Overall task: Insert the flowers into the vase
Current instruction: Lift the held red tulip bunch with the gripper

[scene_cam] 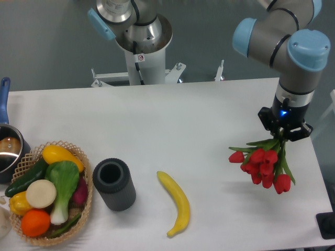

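Note:
The flowers (264, 164), a bunch of red tulips with green stems and leaves, hang heads-down at the right of the table. My gripper (283, 136) is shut on their stems and holds them above the white table (172, 115). The fingertips are hidden by the leaves. The vase (114, 184), a short dark grey cylinder with a hollow centre, stands upright at the front left, far from the gripper.
A yellow banana (176, 203) lies between the vase and the flowers. A woven basket (86, 178) of vegetables stands left of the vase. A pot with a blue handle (6, 141) is at the far left edge. The arm's base (138, 47) stands behind the table.

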Motion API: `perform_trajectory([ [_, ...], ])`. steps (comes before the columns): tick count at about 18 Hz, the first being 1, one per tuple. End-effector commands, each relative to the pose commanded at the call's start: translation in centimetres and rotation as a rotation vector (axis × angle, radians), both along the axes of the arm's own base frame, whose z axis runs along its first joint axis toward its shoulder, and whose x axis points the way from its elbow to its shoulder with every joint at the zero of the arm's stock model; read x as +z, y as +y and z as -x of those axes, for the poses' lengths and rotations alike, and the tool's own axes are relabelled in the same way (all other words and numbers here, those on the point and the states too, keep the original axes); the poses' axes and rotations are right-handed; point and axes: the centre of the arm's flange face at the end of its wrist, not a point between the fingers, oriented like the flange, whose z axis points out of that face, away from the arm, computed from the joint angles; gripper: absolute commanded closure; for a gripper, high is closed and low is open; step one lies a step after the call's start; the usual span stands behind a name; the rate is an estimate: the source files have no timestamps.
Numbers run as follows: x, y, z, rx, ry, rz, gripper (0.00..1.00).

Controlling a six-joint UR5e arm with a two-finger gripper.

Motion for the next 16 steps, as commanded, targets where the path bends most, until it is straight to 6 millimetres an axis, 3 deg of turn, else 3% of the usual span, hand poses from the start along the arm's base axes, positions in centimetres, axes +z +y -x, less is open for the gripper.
perform_trajectory([
  [5, 0.0, 0.3, -0.6, -0.005, -0.016, 0.002, 1.0],
  [8, 1.4, 0.5, -1.3, -0.002, -0.013, -0.031, 1.0],
  [12, 3.4, 0.9, -2.6, 0.002, -0.059, -0.167, 1.0],
  [16, 5.5, 2.1, -5.7, -0.029, -0.154, -0.436, 1.0],
])
